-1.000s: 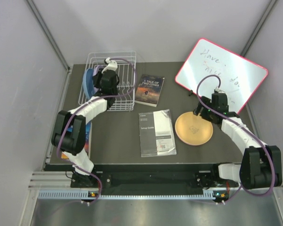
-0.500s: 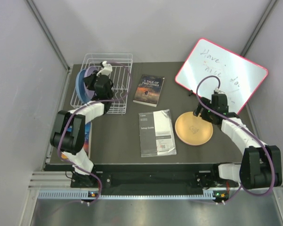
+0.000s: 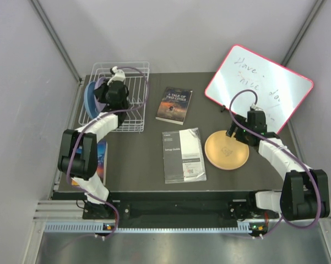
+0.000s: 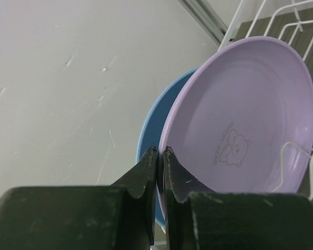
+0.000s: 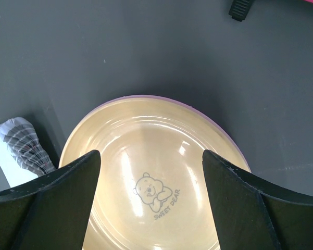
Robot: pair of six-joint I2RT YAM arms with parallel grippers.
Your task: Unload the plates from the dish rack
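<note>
Dish rack (image 3: 133, 111) has slid left, left gripper (image 4: 160, 152) pinching lavender plate (image 4: 250, 114).

Lavender plate (image 4: 239, 125): smooth plastic, satin sheen.
Blue plate (image 4: 148, 135): smooth matt plastic.
Orange-tan plate (image 5: 156, 156): glossy plastic, bright highlights.
Dish rack (image 3: 131, 124): white-coated wire, smooth.
Table (image 5: 146, 52): dark, matt, faintly speckled.
Left pincer (image 4: 161, 152): black matt plastic, lightly scuffed.
Whiteboard (image 3: 259, 82): glossy face.

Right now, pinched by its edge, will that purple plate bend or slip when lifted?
The purple plate is probably stiff: its rim holds a clean curve in the pinch of the left gripper. It looks like thin plastic, so likely light. Held only at the smooth rim, it might pivot or slip.
</note>
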